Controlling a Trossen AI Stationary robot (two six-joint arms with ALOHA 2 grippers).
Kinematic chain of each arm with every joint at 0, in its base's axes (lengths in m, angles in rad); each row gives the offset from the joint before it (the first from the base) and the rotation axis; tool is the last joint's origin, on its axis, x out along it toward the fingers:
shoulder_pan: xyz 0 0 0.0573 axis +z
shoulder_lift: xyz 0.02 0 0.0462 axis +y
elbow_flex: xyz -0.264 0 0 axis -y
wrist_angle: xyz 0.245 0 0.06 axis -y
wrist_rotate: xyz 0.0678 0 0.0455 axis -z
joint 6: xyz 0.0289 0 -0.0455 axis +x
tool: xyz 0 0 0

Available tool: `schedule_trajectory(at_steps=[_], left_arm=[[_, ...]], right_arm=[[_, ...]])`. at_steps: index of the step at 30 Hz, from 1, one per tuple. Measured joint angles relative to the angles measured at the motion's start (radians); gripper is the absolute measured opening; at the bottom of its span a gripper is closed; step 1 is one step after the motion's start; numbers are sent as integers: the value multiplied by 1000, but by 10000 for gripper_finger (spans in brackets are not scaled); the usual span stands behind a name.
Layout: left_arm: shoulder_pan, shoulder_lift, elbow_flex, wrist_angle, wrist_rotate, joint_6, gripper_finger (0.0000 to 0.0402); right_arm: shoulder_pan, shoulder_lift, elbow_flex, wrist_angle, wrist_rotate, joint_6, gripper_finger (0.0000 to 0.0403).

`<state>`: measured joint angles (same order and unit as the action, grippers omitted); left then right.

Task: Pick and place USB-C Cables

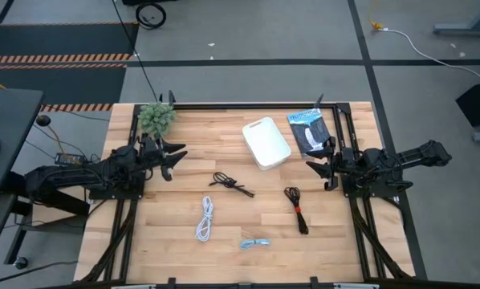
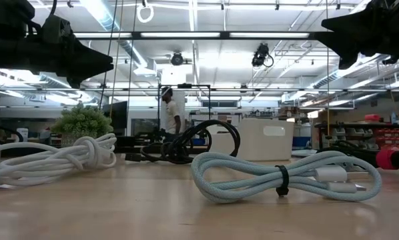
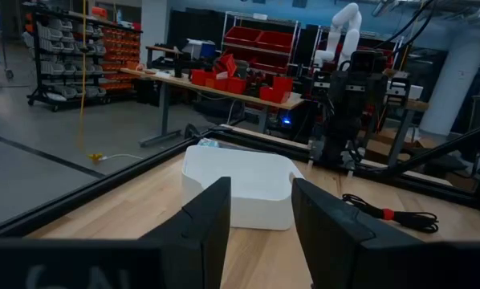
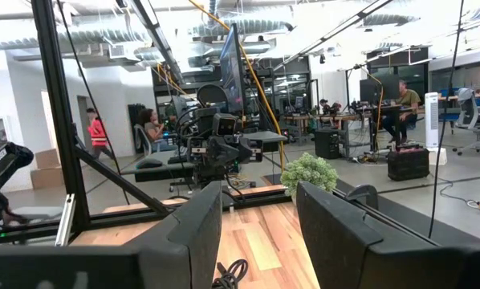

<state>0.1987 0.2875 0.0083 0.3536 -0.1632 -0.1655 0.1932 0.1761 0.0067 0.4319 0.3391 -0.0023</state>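
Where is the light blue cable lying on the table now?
In the high view the light blue cable lies near the table's front edge, about midway between the arms, just right of the white cable and left of the red-tied black cable.

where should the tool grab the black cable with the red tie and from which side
Take the black cable with the red tie at the red tie, mid-bundle, where the strands are cinched together. It lies flat on the table with open wood around it, so come straight down with the right tool, fingers straddling its narrow width.

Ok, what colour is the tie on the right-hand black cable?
Red; the tie on that black cable shows best in the high view.
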Motion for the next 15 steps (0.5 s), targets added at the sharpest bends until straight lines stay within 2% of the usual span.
schedule_trajectory(at_steps=[15], left_arm=[[0, 0, 0, 2, 0, -11, 142]], right_arm=[[0, 0, 0, 0, 0, 0, 169]])
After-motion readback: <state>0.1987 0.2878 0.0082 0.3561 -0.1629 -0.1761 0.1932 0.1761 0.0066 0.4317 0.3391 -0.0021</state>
